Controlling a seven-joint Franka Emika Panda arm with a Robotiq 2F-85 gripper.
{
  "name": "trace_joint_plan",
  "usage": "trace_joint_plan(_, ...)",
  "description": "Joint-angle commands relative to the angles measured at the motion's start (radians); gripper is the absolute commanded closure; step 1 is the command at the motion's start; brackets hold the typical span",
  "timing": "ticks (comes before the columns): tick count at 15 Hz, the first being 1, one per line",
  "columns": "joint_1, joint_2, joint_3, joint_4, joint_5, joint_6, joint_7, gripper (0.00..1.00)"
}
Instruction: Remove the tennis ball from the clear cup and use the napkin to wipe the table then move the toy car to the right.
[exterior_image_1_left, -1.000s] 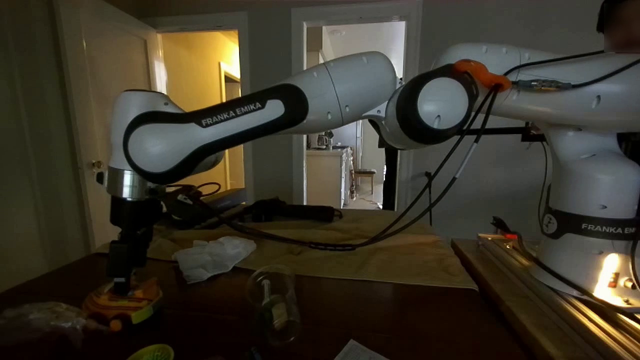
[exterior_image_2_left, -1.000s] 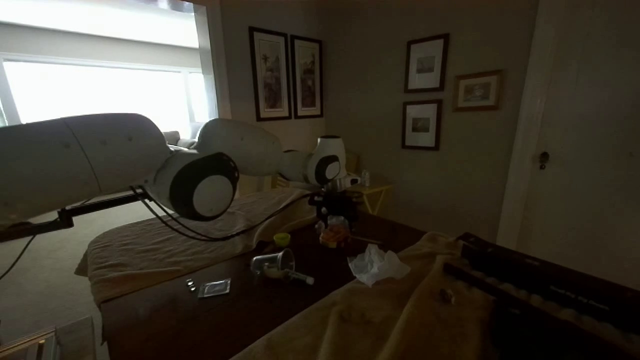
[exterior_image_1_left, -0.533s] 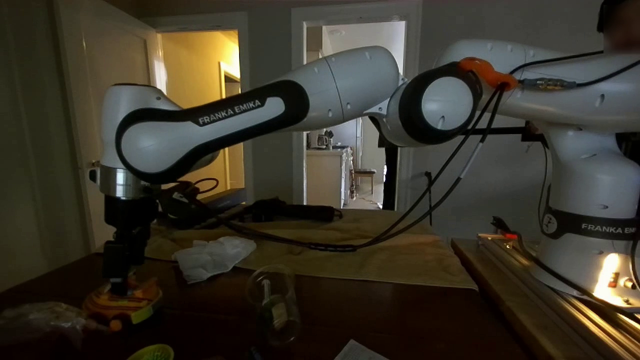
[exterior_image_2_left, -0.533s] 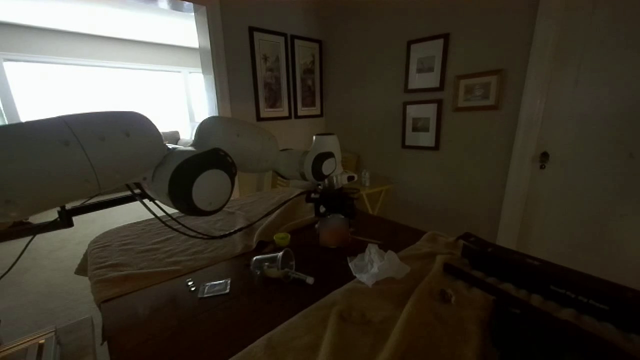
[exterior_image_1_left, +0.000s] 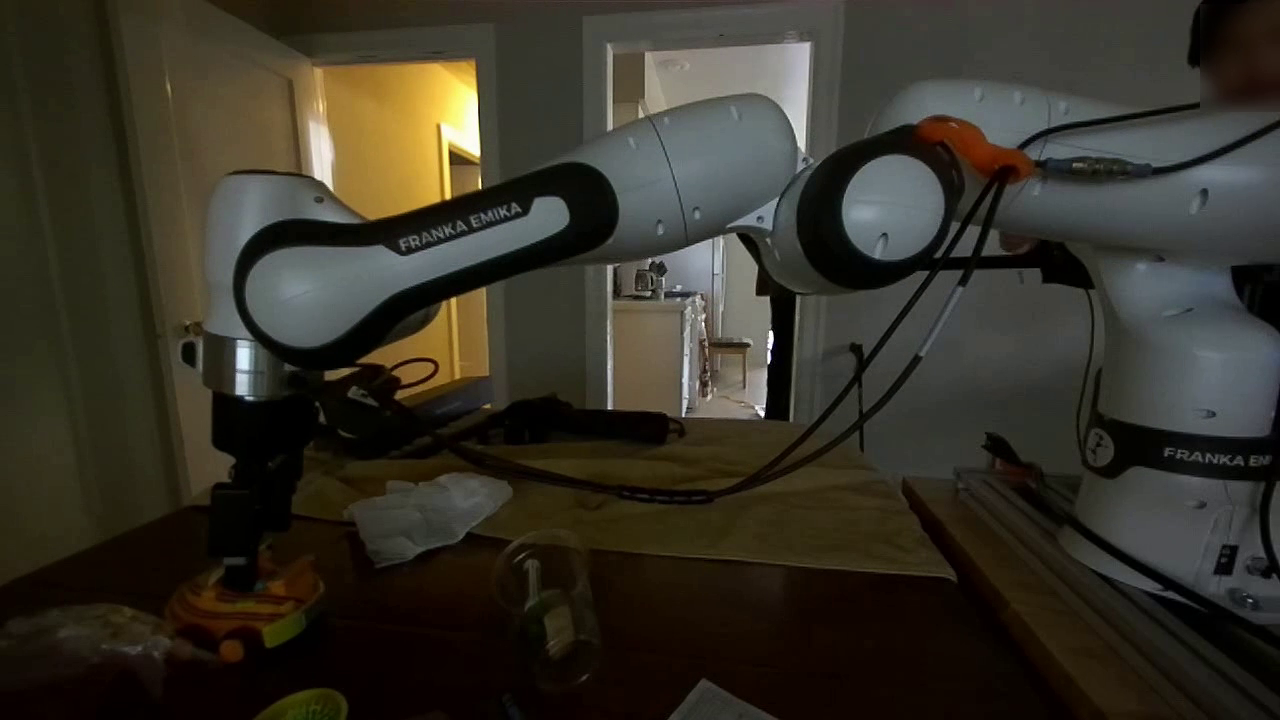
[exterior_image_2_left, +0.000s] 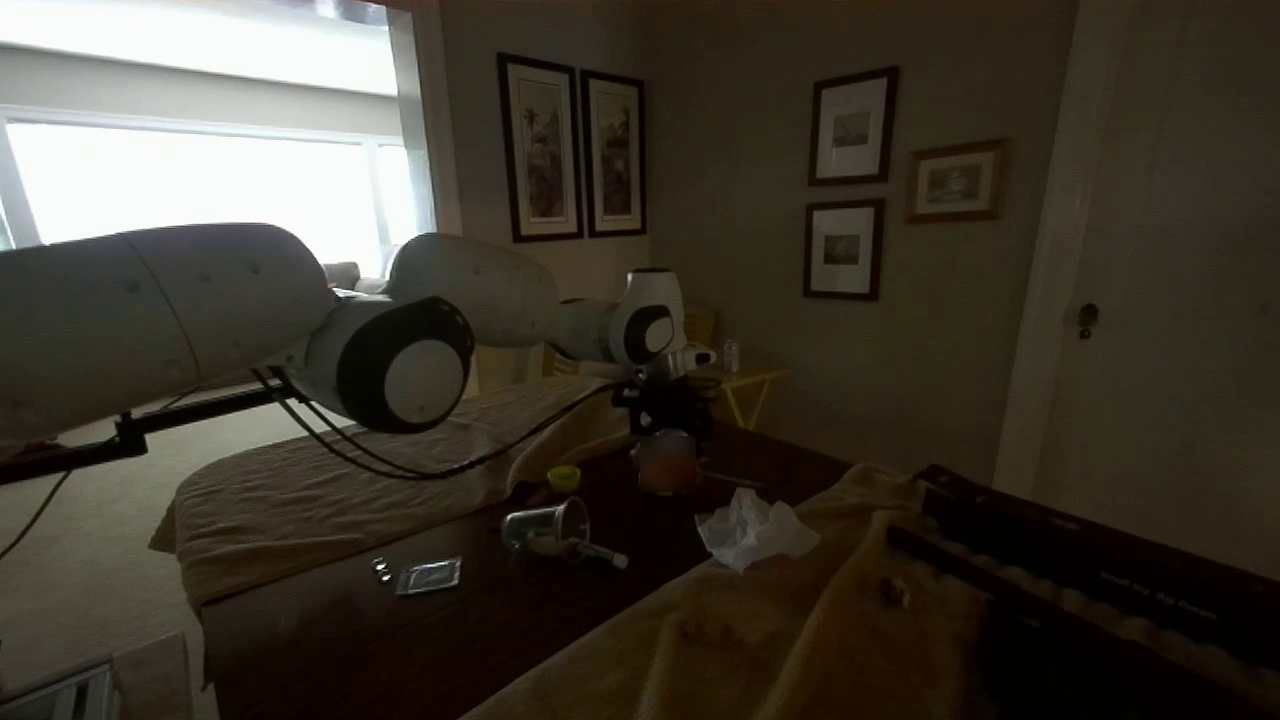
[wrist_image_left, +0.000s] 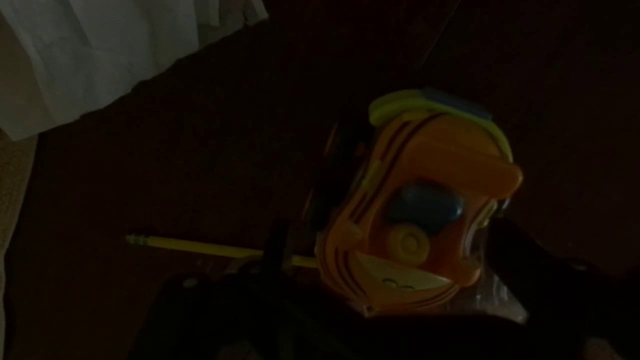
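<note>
The orange toy car (wrist_image_left: 430, 155) with yellow-green trim stands on the dark table (wrist_image_left: 200, 175). My open gripper (wrist_image_left: 395, 240) points down at it, one finger on each side. A gap shows between the car and the left finger (wrist_image_left: 276, 245); contact on the right is too dark to tell. In an exterior view the gripper (exterior_image_1_left: 245, 575) overlaps the car (exterior_image_1_left: 245, 605). The white napkin (exterior_image_1_left: 430, 515) lies crumpled, partly on tan cloth. The clear cup (exterior_image_2_left: 540, 522) rests on its side, a small bottle (exterior_image_2_left: 595, 553) at its mouth. No tennis ball is recognisable; it is hidden or out of view.
A pencil (wrist_image_left: 200, 246) lies beside the car, and a clear plastic bag (exterior_image_1_left: 90, 640) is close by. Near the cup are a yellow-green bowl-like thing (exterior_image_2_left: 563, 478) and a flat packet (exterior_image_2_left: 430, 576). Arm cables (exterior_image_1_left: 660, 493) hang low over the tan cloth (exterior_image_1_left: 720, 540).
My gripper has shifted slightly left in an exterior view over the first half second, then held almost still. The car, cup and napkin stay put. Bright light on the arm's base has gone.
</note>
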Motion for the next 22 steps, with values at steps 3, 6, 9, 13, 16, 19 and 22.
trace_joint_plan(3, -0.004, 0.013, 0.008, 0.006, 0.033, 0.02, 0.136, 0.0)
trace_joint_plan(6, -0.001, 0.02, 0.013, 0.009, 0.04, 0.033, 0.211, 0.0)
trace_joint_plan(9, 0.001, 0.021, 0.019, 0.01, 0.04, 0.041, 0.26, 0.0)
trace_joint_plan(13, -0.005, 0.042, 0.048, 0.009, 0.051, 0.067, 0.265, 0.33)
trace_joint_plan(16, -0.008, 0.047, 0.057, 0.009, 0.05, 0.076, 0.259, 0.46)
trace_joint_plan(19, -0.01, 0.047, 0.061, 0.008, 0.047, 0.075, 0.26, 0.46)
trace_joint_plan(22, -0.011, 0.042, 0.083, -0.004, 0.06, 0.046, 0.227, 0.46)
